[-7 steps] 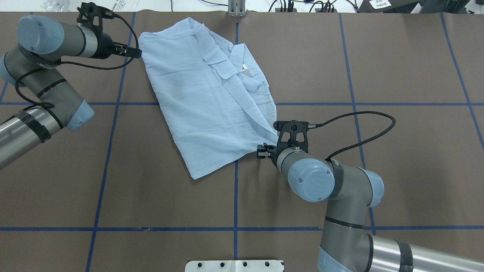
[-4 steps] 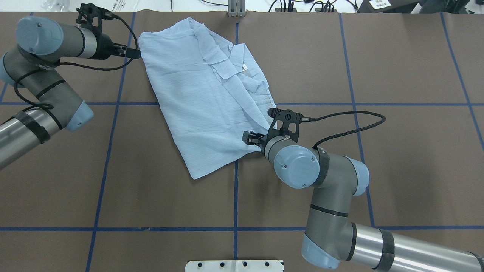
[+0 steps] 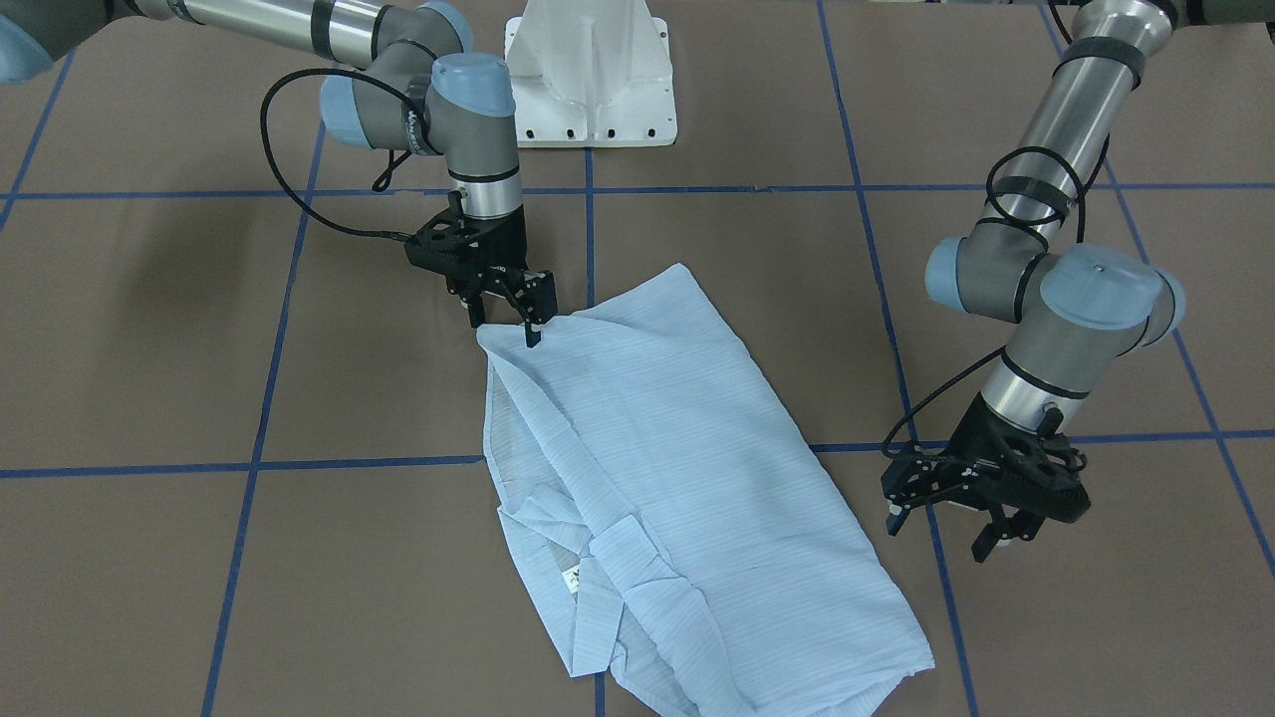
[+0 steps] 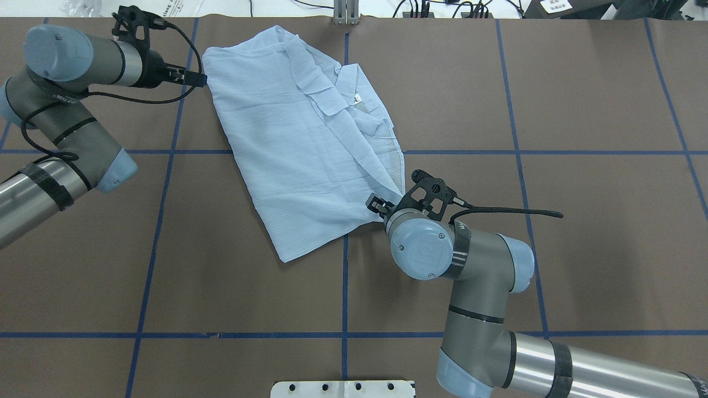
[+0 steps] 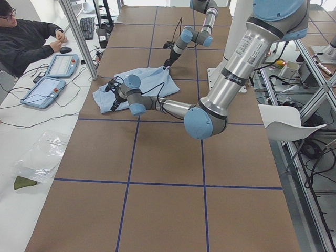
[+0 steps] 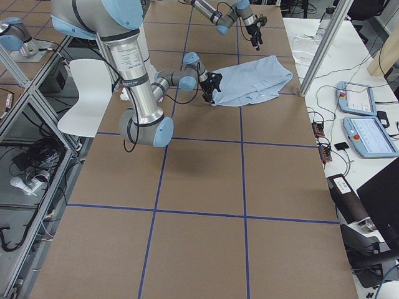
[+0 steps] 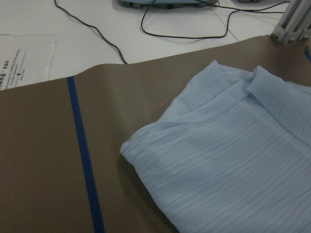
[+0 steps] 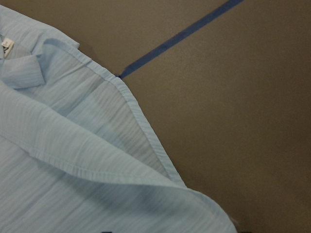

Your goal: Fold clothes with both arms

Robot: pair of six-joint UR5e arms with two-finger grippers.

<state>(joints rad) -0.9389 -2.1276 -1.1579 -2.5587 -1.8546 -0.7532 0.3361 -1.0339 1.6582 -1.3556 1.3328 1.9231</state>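
Observation:
The light-blue striped shirt point(image 4: 298, 143) lies folded on the brown table, its collar and small neck label point(image 4: 358, 99) turned toward the right side. My right gripper point(image 4: 375, 205) stands open at the shirt's near right corner, and in the front view its fingers point(image 3: 533, 334) straddle that corner point(image 3: 505, 334). My left gripper point(image 4: 200, 79) hangs open just beside the far left corner, a little above the table point(image 3: 936, 538), apart from the cloth. The wrist views show only shirt edges point(image 7: 218, 165) point(image 8: 58, 170), no fingers.
Blue tape lines point(image 4: 344, 287) grid the table. The white pedestal base point(image 3: 593, 80) stands at the robot's side. Beyond the far edge are an aluminium post point(image 4: 345, 14), cables, teach pendants point(image 5: 50, 79) and a seated person point(image 5: 26, 37).
My right arm stayed at the shirt's right corner and turned its wrist. The left arm has barely moved.

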